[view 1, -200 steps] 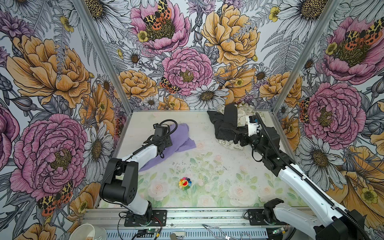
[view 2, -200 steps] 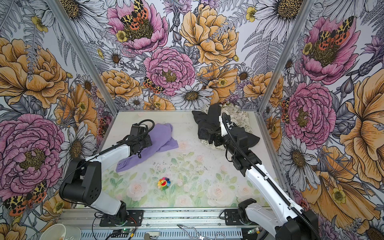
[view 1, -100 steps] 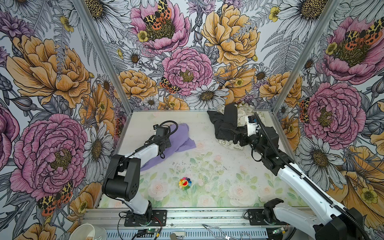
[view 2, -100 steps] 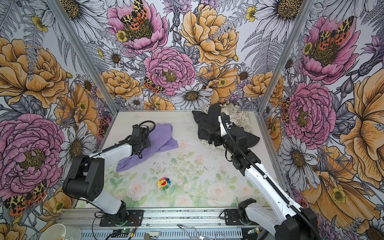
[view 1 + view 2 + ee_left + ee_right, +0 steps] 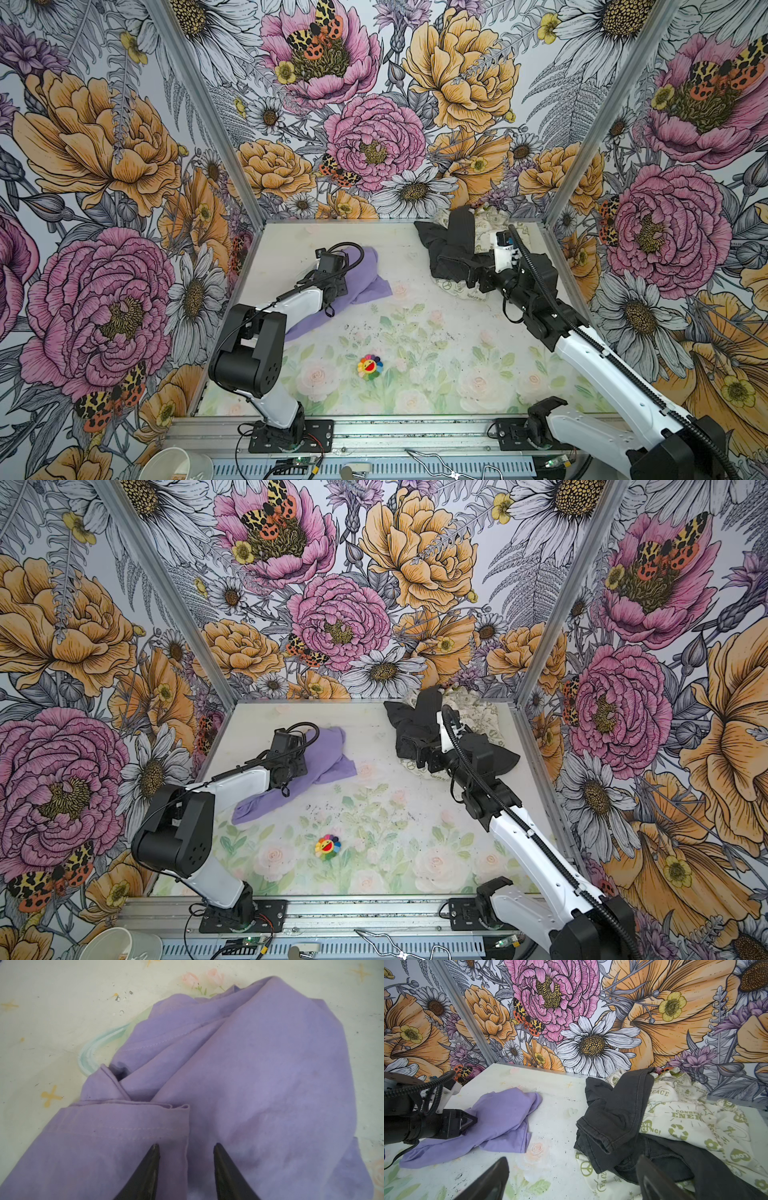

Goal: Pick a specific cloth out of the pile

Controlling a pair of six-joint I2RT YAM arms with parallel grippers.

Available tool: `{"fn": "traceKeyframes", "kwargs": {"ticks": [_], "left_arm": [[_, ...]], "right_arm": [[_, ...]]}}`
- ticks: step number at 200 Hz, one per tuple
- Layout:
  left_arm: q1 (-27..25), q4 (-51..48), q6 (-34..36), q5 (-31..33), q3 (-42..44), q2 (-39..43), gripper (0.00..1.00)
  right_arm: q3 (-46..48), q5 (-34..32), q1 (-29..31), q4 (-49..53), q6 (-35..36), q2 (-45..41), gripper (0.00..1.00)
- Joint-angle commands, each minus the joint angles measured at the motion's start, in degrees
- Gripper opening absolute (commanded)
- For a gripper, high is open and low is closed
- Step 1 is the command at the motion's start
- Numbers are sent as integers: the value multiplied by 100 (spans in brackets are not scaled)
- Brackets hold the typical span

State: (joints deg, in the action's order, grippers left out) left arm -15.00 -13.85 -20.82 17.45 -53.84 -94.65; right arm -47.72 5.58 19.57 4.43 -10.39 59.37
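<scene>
Although the lavender cloth (image 5: 371,277) lies well apart from the pile (image 5: 415,729), on the left half of the surface (image 5: 415,299), no hold on it is evident.

Working from the left: a pale cup (image 5: 174,451) stands outside the work area, below the front rail. It is the only container in view, and its contents are too small to make out. Nothing on the surface sits in any container.

The left tool (image 5: 185,1146) is down at the cloth, jaws parted. Its fingertips (image 5: 148,1167) sit either side of a stitched hem, and the left wrist view shows no fabric pinched between them.

Judgement: the separating step looks done. The step in hand is either a release or a fresh grasp; which of the two cannot be told. If a lift is wanted, the next move calls for closing on the hem fold and rising straight, since the loose fabric is likely to trail.

A small rainbow flower (image 5: 370,365) lies near the front centre, apart from both arms.

On the right, in the far corner, the pile consists of a black garment (image 5: 618,1109) draped over a cream printed cloth (image 5: 679,1113). The right tool (image 5: 573,1158) hovers just beside it, jaws wide, holding nothing.
</scene>
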Motion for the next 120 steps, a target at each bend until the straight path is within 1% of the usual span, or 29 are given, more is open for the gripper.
{"fn": "traceKeyframes", "kwargs": {"ticks": [1, 44, 78, 120], "left_arm": [[15, 13, 13, 183, -92, -97, 41], [93, -41, -132, 259, -67, -133, 36], [191, -91, -271, 303, -22, -138, 36], [297, -190, -353, 207, -59, -203, 34]], "right_arm": [[96, -99, -49, -92, 81, -82, 96], [133, -102, -60, -95, 81, -110, 96], [150, -99, -74, -99, 81, -110, 96], [168, -101, -88, -97, 81, -115, 96]]}}
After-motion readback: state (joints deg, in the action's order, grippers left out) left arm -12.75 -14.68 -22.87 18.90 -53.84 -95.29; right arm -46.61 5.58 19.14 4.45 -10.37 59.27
